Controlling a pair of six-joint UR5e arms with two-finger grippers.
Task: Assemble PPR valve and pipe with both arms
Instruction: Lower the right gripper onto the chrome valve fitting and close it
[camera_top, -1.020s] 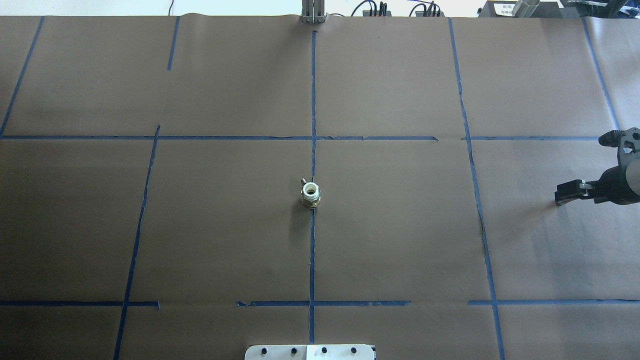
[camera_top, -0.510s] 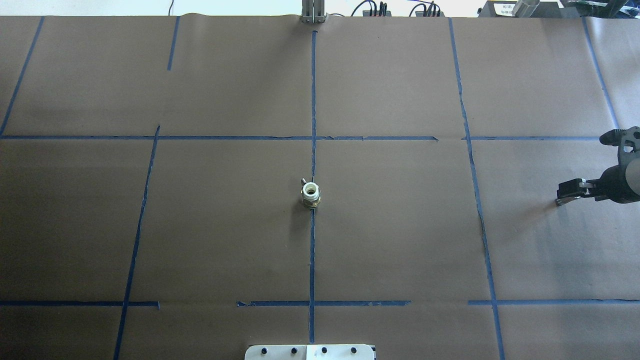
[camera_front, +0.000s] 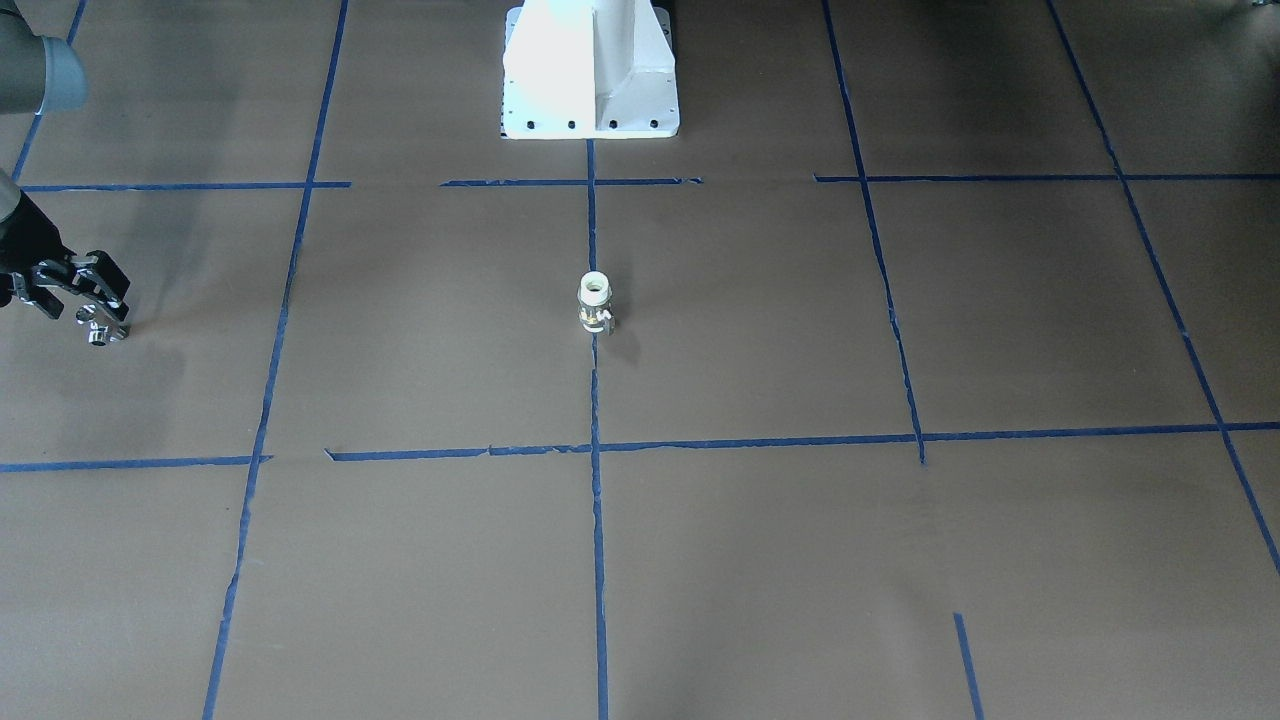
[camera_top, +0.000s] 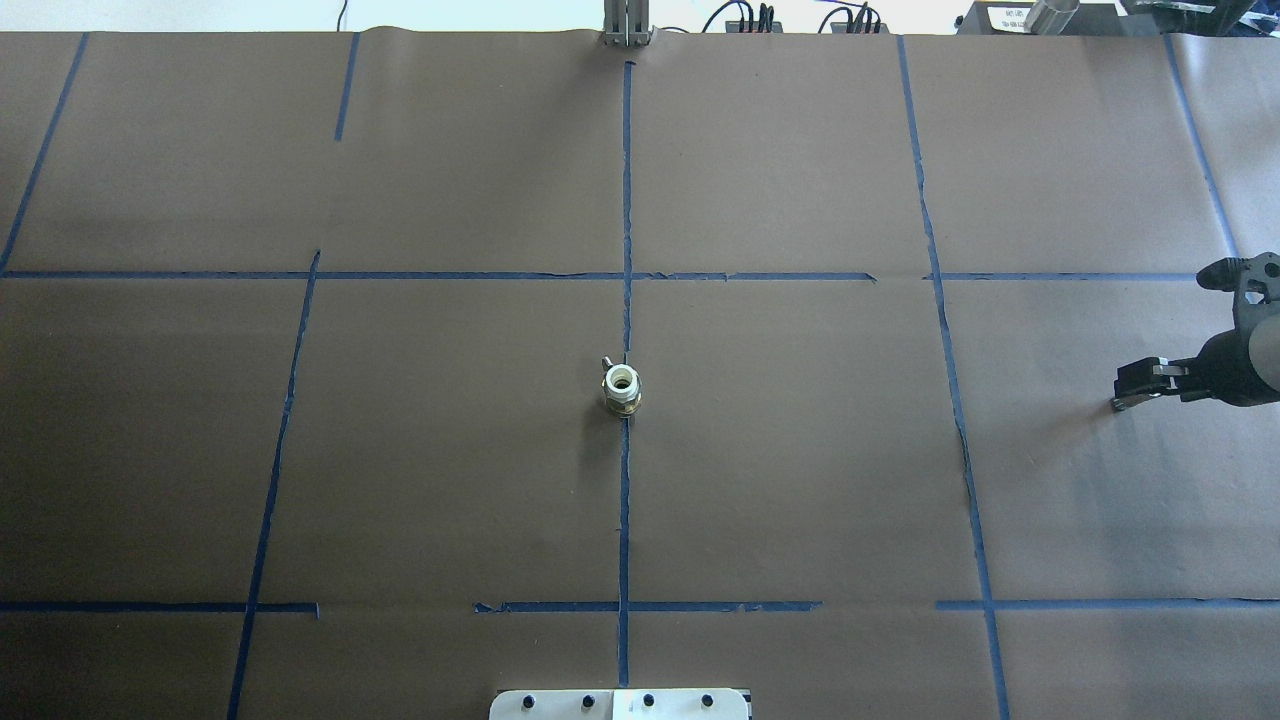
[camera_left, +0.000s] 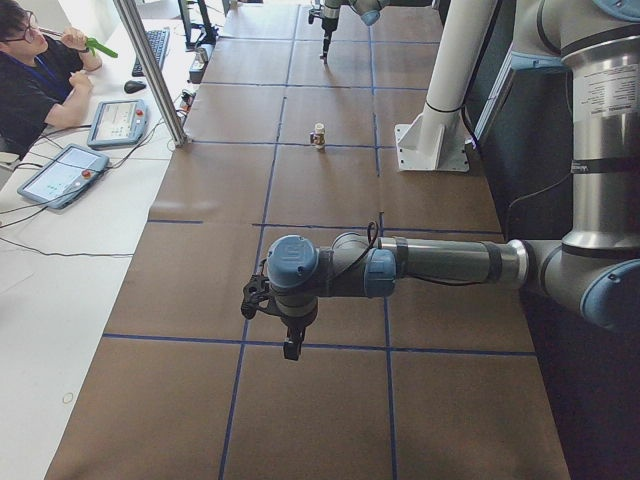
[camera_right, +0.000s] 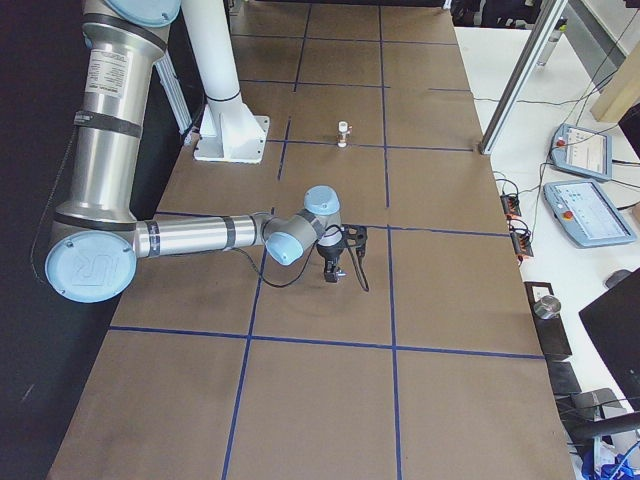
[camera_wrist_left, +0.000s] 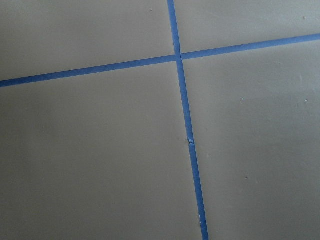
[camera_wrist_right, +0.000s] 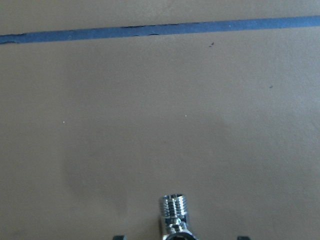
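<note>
Brown paper (camera_top: 800, 450) crossed by blue tape (camera_top: 625, 200) lies all around. Seen from overhead, a white base (camera_top: 620, 704) sits at 6 o'clock from the valve (camera_top: 621, 388), which stands upright at the centre on a tape line. Well apart at its 3 o'clock, the right gripper (camera_top: 1125, 388) is closing on the pipe (camera_wrist_right: 175, 212), with only paper and tape between them. Whether the left gripper (camera_left: 291, 343) is spread or closed cannot be told.
</note>
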